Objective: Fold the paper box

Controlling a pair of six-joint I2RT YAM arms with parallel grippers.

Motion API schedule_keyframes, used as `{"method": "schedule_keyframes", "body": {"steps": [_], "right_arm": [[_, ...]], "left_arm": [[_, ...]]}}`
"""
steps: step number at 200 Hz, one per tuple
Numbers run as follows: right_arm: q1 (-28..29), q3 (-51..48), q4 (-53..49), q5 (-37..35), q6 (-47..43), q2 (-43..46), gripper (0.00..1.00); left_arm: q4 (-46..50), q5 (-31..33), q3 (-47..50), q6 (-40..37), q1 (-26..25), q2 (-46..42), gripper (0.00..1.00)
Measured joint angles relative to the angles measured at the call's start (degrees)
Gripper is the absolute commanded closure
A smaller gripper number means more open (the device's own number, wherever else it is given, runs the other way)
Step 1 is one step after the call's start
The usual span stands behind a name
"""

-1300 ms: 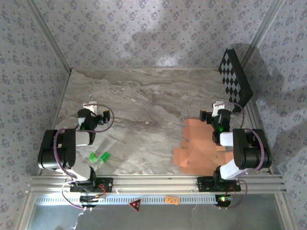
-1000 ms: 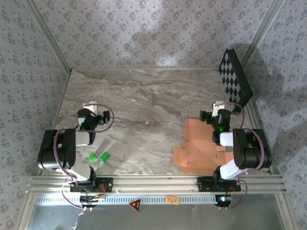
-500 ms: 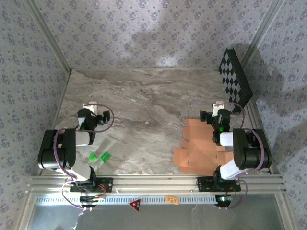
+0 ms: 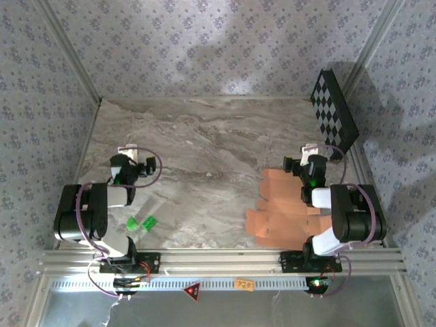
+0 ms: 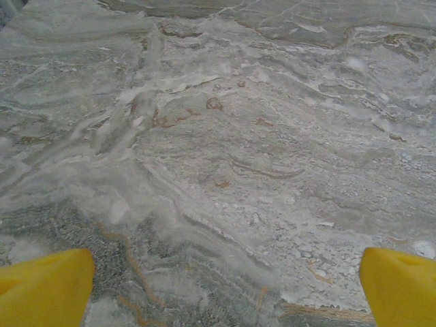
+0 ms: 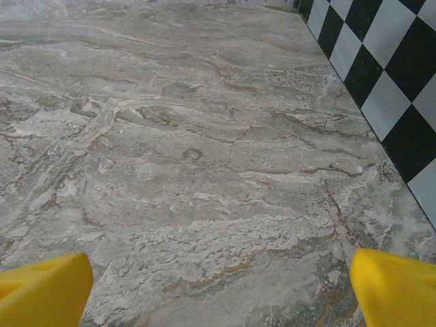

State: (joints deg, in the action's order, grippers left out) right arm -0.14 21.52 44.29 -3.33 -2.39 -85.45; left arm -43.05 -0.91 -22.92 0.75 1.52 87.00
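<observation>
Currently, your left gripper (image 5: 223, 291) and right gripper (image 6: 218, 291) spread, empty, paper box (image 4: 285, 212) flat, partly beneath right arm (image 4: 351, 216), checkerboard panel (image 4: 334, 113) beyond, green pieces (image 4: 142, 223) left.

Overhead check: paper box (image 4: 285, 216) flat, both arms folded compactly.
We find the paper box lying flat at the near right of the table (image 4: 204, 150), partly under the right arm (image 4: 351, 212), with the right gripper (image 4: 310, 150) over its far edge. The left gripper (image 4: 129, 150) sits above bare table, well apart from it. Two green pieces (image 4: 142, 223) lie beside the left arm (image 4: 82, 212). A checkerboard panel (image 4: 334, 112) leans at the far right.
</observation>
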Motion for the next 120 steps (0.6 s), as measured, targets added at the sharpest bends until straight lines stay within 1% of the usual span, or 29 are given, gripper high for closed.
{"method": "schedule_keyframes", "body": {"steps": [46,73,93,120], "right_arm": [[2.0,6.0,-11.5,-1.9,0.0,8.0,0.01],[2.4,11.6,-23.7,-1.6,3.4,12.2,0.01],[2.4,16.1,-34.1,-0.5,8.1,14.6,0.01],[3.0,19.6,-47.1,2.7,14.4,17.4,0.02]], "left_arm": [[7.0,4.5,-2.2,0.5,-0.9,-7.5,0.00],[15.4,6.9,-6.0,2.9,-2.4,-12.9,0.00],[21.9,6.7,-9.2,6.5,-3.0,-16.4,0.00],[31.5,4.1,-13.9,12.3,-3.9,-19.2,0.00]]}}
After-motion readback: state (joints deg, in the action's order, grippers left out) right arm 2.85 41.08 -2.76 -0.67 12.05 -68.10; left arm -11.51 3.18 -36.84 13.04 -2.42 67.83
